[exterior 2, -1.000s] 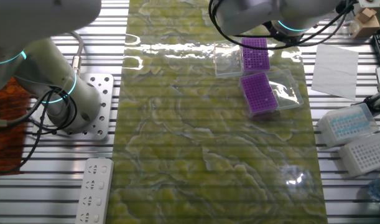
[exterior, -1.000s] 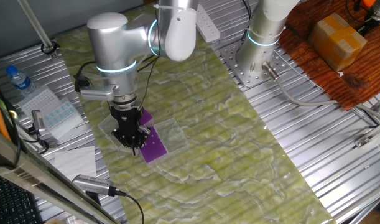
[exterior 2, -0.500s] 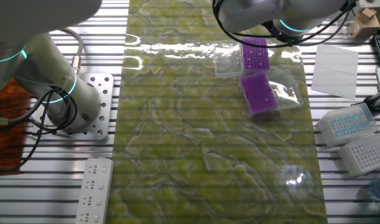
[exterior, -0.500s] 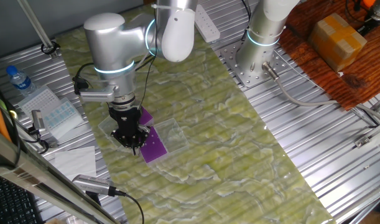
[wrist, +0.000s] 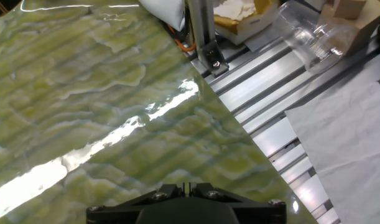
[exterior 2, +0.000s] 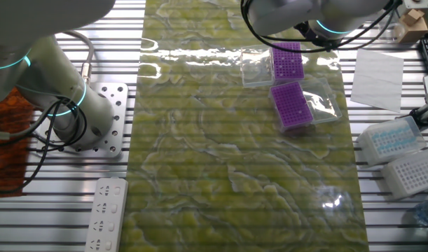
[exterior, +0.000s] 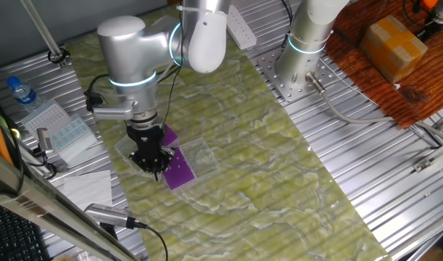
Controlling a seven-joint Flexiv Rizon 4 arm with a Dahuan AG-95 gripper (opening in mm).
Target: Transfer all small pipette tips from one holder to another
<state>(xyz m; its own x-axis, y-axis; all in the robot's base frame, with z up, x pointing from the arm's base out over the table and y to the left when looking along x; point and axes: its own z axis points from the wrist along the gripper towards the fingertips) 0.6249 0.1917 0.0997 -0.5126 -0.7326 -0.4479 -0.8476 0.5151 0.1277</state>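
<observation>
Two purple holders sit on the green mat, one nearer [exterior 2: 292, 105] and one farther [exterior 2: 287, 59]. In one fixed view my gripper [exterior: 156, 168] points down at a slant over the front purple holder [exterior: 180, 171], its tips just at the plate's left edge. The second holder [exterior: 169, 135] is partly hidden behind my hand. In the hand view the fingers [wrist: 185, 185] stand pressed together with only a thin slit between them. The small pipette tips are too small to make out, and I cannot see whether one is pinched.
Clear plastic lids [exterior 2: 327, 102] [exterior 2: 256, 66] lie beside the holders. White tip boxes [exterior 2: 392, 137] [exterior 2: 412, 175] and a paper sheet [exterior 2: 378, 70] lie off the mat. A second arm's base [exterior: 305, 51], a power strip [exterior 2: 107, 213] and a water bottle [exterior: 22, 93] stand around.
The arm's upper joint has edged slightly left. The gripper stays in the same spot over the holder.
</observation>
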